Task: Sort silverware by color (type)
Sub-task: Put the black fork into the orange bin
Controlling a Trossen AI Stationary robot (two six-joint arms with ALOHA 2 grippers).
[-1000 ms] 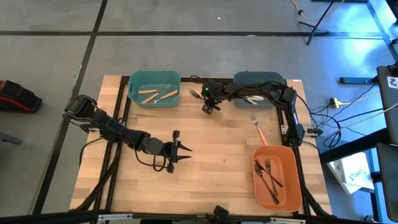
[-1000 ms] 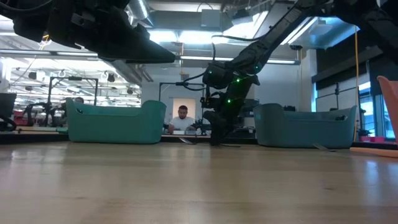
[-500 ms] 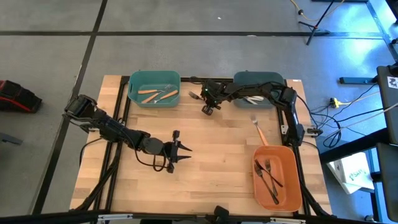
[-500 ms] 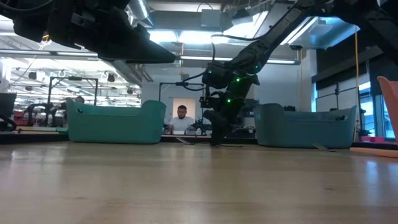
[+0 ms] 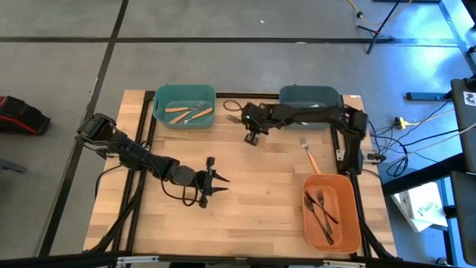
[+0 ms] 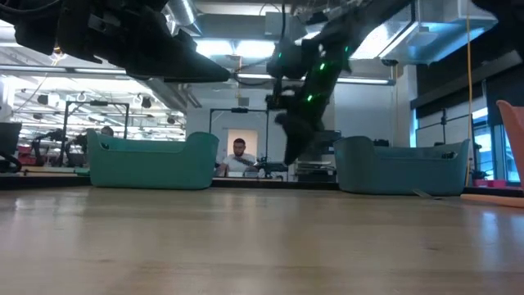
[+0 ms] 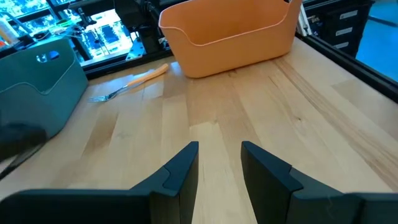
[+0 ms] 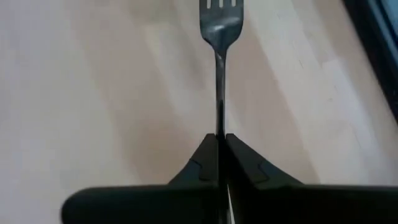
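Note:
An all-dark metal fork (image 8: 219, 37) is in my right gripper (image 5: 251, 137), which is shut on it and hangs above the table between the two teal bins; the low view shows this gripper (image 6: 295, 152) raised. An orange-handled fork (image 5: 309, 156) lies flat on the wood near the orange bin (image 5: 355, 223), which holds dark forks (image 5: 321, 208). The left teal bin (image 5: 159, 104) holds orange-handled utensils (image 5: 190, 112). My left gripper (image 5: 220, 178) waits open, well above the table's middle, with nothing between its fingers (image 7: 180, 171). My right gripper pinches the fork's thin handle (image 8: 219, 127) between its two fingers, the handle running along the fingers and the tines pointing away from them. The fingers slant steeply down from the far right. The fork is lifted clear of the table.
The right teal bin (image 5: 327, 92) lies partly under my right arm. Black frame rails (image 5: 146, 141) run along the table's left, right and far sides. Bare wood lies between the bins. A person sits in the room behind the table (image 6: 239, 156).
My right gripper has shut on the dark fork and risen from the table with it, shifting a little toward the near edge. The fork is now lifted clear of the wood. My left arm has kept still.

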